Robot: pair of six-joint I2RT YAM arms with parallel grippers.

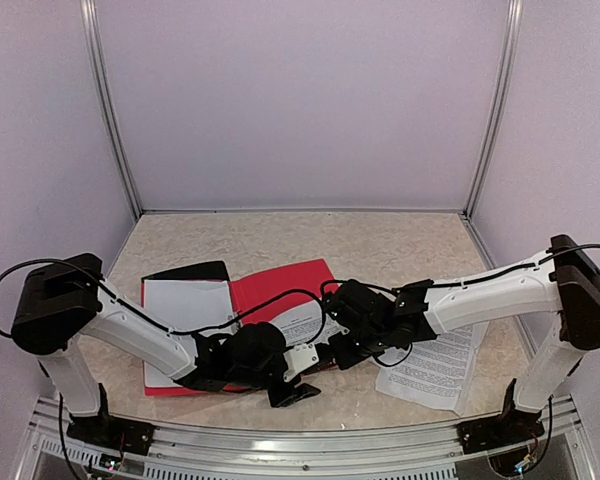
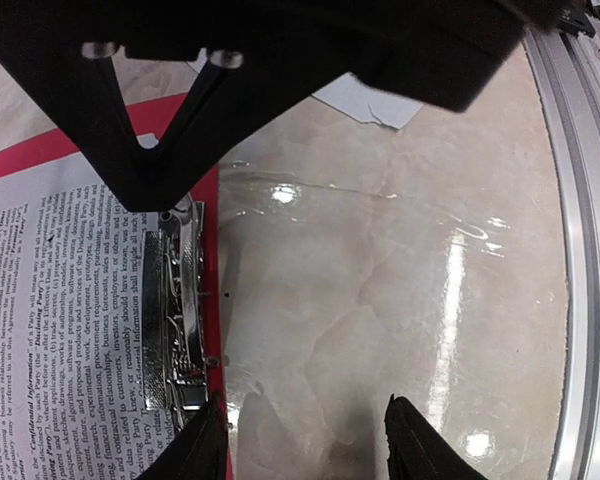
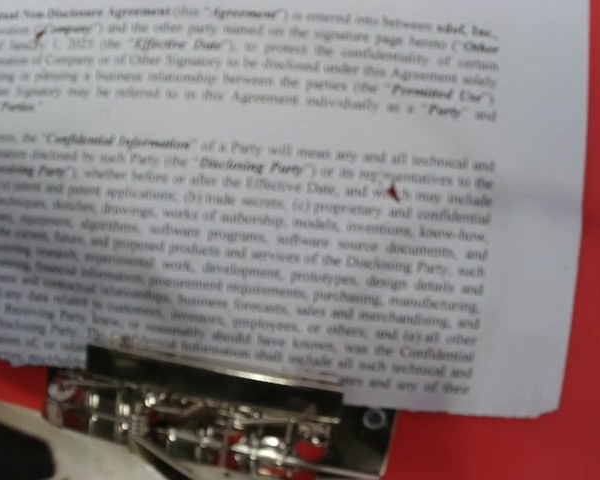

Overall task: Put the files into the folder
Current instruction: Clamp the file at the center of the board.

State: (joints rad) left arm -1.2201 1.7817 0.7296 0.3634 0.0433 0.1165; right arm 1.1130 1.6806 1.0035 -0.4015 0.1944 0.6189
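Note:
The red folder [image 1: 280, 285] lies open on the table, with a white sheet [image 1: 185, 300] on its left half. One of the files, a printed sheet [image 3: 280, 200], lies on the right half, its edge at the metal clip [image 3: 220, 420]. Another printed sheet [image 1: 435, 365] lies on the table to the right. My left gripper [image 1: 293, 392] hangs low at the folder's near edge [image 2: 209, 250]. It [image 2: 305, 450] is open over bare table, its left fingertip [image 2: 195, 448] beside the clip [image 2: 175, 310]. My right gripper [image 1: 336, 352] is shut and sits low over the printed sheet in the folder; its fingers do not show in its wrist view.
An aluminium rail [image 2: 580, 250] runs along the table's near edge, close to my left gripper. My right arm's black body [image 2: 280, 80] hangs just above my left gripper. Lilac walls enclose the table on three sides.

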